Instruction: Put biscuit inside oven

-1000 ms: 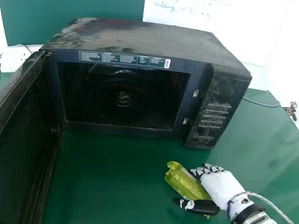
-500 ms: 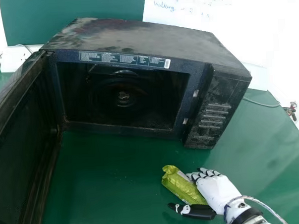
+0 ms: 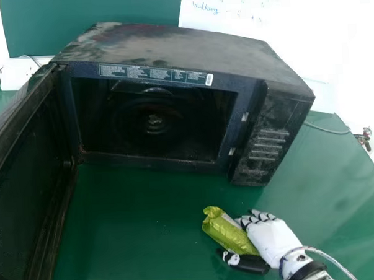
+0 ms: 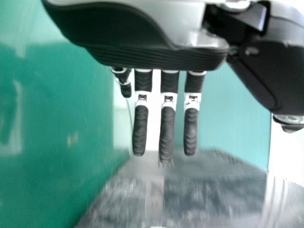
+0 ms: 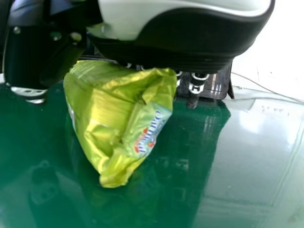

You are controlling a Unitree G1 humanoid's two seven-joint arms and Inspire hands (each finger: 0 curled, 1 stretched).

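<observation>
Right hand [image 3: 272, 240] — closing around biscuit packet [image 3: 229, 232] | packet between thumb, fingers | left hand [image 4: 142, 57] — open

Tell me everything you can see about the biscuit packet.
The biscuit packet is shiny, yellow-green and crumpled, apparently plastic film, with a pale printed patch and a tapering end. It sits slantwise, between the thumb and fingers of the right hand, outside the open microwave oven. I can't tell whether it touches the green table.
</observation>
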